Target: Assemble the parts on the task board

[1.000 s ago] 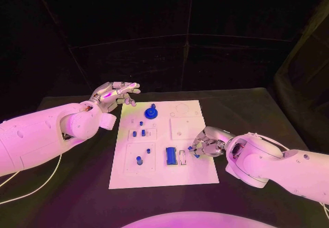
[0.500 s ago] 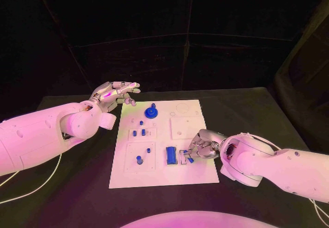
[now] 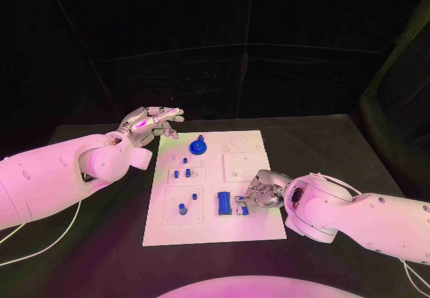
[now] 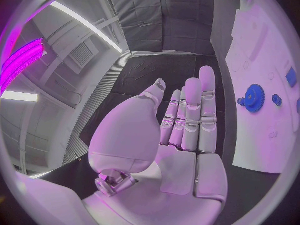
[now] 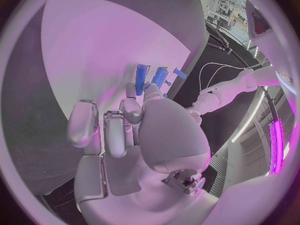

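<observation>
Here the right silver hand (image 3: 260,191) pinches a small blue cylindrical part (image 3: 243,210) low over the white rectangular task board (image 3: 255,225) on the black bench (image 3: 332,139).

The held part sits just beside a larger blue cylinder (image 3: 222,203) lying on the board's near half. The left silver hand (image 3: 148,122) hovers at the board's far-left corner, fingers straight and apart, holding nothing. A round blue gear-like part (image 3: 197,147) stands near it, with smaller blue pegs (image 3: 182,174) nearer the board's front edge.
</observation>
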`<state>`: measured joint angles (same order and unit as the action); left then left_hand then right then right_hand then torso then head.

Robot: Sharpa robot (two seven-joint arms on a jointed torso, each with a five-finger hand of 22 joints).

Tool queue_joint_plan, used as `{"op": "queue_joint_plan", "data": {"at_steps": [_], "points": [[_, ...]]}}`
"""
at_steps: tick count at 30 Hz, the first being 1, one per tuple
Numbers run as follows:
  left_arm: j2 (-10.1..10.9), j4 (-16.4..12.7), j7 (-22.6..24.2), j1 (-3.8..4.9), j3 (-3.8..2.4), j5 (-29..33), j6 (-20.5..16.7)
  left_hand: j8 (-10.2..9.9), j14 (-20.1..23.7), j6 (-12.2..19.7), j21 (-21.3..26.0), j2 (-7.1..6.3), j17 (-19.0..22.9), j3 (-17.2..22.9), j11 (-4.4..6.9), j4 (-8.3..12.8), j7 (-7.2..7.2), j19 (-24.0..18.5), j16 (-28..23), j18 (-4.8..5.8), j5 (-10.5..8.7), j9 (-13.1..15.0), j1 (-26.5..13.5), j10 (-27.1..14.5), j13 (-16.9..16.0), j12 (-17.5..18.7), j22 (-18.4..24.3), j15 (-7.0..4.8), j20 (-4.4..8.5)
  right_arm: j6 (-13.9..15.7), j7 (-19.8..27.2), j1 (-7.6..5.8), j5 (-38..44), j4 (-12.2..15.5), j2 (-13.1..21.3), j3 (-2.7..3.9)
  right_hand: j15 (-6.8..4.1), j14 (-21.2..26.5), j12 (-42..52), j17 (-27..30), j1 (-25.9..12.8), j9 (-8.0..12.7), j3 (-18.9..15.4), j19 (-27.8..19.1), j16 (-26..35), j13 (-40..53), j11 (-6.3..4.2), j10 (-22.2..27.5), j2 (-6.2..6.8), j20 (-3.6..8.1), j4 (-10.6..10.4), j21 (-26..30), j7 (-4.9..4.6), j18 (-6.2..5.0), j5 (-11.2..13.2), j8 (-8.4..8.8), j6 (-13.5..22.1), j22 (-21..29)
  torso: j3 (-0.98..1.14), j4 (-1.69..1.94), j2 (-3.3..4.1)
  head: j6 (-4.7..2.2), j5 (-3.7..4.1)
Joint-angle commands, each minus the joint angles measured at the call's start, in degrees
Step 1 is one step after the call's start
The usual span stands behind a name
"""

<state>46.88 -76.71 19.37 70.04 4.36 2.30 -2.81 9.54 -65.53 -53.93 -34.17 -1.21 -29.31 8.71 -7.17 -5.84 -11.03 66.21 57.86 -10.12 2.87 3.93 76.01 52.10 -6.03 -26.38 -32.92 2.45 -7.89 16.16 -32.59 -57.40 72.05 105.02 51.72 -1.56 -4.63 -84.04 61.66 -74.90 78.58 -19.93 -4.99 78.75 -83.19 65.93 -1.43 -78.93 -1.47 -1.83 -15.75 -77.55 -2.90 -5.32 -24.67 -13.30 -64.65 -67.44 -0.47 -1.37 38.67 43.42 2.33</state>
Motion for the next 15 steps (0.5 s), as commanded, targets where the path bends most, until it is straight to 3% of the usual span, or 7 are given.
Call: {"op": "queue_joint_plan", "data": {"at_steps": [1, 15], "points": [[0.0, -0.1, 0.0, 0.07, -0.05, -0.2, 0.9, 0.3, 0.3, 0.4, 0.3, 0.43, 0.1, -0.3, -0.05, 0.0, -0.08, 0.1, -0.1, -0.35, 0.09, 0.0, 0.0, -0.3, 0.1, -0.2, 0.1, 0.08, -0.4, 0.3, -1.4, 0.04, 1.7, 0.0, -0.3, -0.08, -0.3, -3.8, 0.0, -3.6, -0.8, 0.0, 0.0, 0.2, -0.3, 0.2, 0.07, -0.5, 0.1, 0.31, -0.4, -0.2, -0.03, 0.64, 0.1, -0.04, -0.3, 0.0, 0.02, 0.02, 0.05, 0.0, -0.1], [0.0, -0.1, -0.1, 0.07, -0.05, -0.2, 0.9, 0.3, 0.3, 0.4, 0.3, 0.42, 0.1, -0.4, -0.06, 0.0, -0.1, 0.0, -0.1, -0.35, 0.09, 0.0, 0.0, -0.3, 0.1, -0.3, 0.1, 0.09, -0.41, 0.5, -1.1, 0.04, 2.2, 0.1, -1.0, -0.08, -0.41, -3.8, 1.0, -3.9, -1.3, -0.2, -0.1, 0.3, -0.4, 1.1, -0.09, -1.1, 0.07, 0.39, -0.6, -0.2, 0.19, 0.67, -0.5, -0.25, -0.8, -0.1, 0.06, -0.02, 0.01, 0.2, -0.2]]}}
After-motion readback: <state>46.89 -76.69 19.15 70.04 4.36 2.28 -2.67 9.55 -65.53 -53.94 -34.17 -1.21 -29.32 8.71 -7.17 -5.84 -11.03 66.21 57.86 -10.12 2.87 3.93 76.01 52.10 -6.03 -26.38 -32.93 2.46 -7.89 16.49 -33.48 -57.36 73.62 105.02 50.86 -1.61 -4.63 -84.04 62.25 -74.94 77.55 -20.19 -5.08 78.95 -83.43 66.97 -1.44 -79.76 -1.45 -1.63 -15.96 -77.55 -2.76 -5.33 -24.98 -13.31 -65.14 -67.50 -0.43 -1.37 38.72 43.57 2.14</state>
